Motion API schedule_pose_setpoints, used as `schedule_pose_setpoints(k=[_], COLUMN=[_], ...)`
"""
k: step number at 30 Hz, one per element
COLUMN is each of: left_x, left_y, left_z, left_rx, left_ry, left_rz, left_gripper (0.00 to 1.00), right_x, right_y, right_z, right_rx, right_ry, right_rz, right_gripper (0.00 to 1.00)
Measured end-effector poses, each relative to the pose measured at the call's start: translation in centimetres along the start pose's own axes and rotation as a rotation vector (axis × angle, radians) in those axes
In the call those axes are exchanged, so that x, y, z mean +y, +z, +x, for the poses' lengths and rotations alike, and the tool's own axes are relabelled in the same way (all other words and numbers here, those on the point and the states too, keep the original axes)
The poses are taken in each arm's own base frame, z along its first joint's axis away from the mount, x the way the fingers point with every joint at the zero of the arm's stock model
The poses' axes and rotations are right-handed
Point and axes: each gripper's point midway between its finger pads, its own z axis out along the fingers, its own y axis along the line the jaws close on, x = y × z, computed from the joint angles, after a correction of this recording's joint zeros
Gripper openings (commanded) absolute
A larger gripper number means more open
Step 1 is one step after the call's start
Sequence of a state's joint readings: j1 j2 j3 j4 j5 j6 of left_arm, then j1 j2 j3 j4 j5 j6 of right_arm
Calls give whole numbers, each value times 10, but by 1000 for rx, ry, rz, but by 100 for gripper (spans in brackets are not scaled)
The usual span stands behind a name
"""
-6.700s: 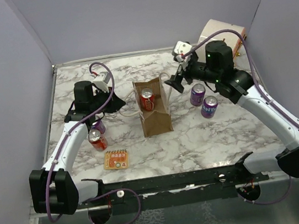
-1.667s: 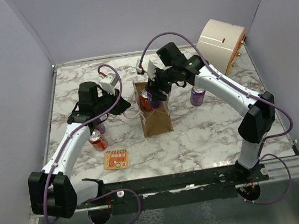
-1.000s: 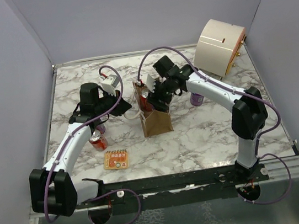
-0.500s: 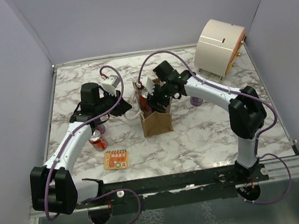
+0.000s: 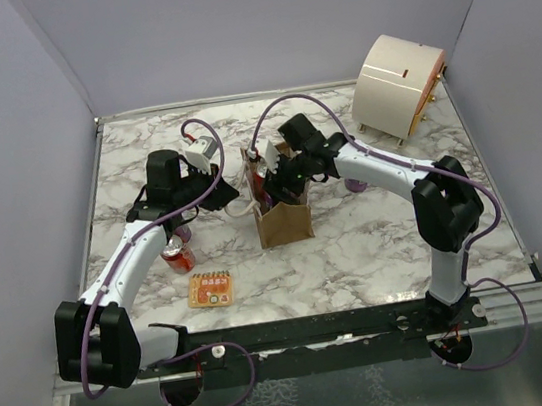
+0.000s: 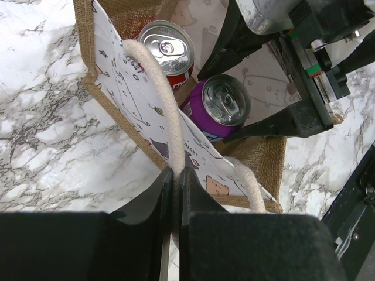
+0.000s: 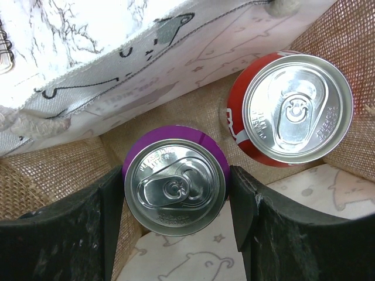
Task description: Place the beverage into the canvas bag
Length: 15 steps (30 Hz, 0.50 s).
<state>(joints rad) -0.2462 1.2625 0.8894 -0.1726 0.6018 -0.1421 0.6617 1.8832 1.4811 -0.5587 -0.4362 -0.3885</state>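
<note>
The tan canvas bag (image 5: 284,223) stands upright mid-table with its mouth open. My left gripper (image 6: 176,175) is shut on its cream rope handle (image 6: 158,99) at the left rim, seen from above (image 5: 224,194). My right gripper (image 7: 176,193) reaches down into the bag (image 5: 273,177), its two fingers against the sides of a purple can (image 7: 176,186). A red can (image 7: 296,111) stands beside it inside the bag. Both cans also show in the left wrist view: purple (image 6: 222,105), red (image 6: 169,42).
A large cream drum-shaped container (image 5: 398,84) sits at the back right. Another purple can (image 5: 354,183) stands behind my right arm. A red can (image 5: 171,257) and a purple can (image 5: 182,233) stand under my left arm. An orange pack (image 5: 210,288) lies near the front left.
My right gripper has carried the purple can from the right side over to the bag and lowered it inside next to the red can. My left gripper has stayed on the handle.
</note>
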Motion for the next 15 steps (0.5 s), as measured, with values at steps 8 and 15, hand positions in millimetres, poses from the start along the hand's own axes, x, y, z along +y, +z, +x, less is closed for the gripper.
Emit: schedule_pose_setpoints(k=[8, 15], left_x=[0, 0], left_y=[0, 0], left_z=[0, 0], left_rx=[0, 0], left_ry=[1, 3], left_rz=[0, 0], left_gripper=[0, 0], right_x=[2, 2], right_y=[2, 3], right_z=[-5, -10], right_rx=[-28, -46], right_ry=[17, 31], right_rz=[-12, -13], right_gripper=[1, 1])
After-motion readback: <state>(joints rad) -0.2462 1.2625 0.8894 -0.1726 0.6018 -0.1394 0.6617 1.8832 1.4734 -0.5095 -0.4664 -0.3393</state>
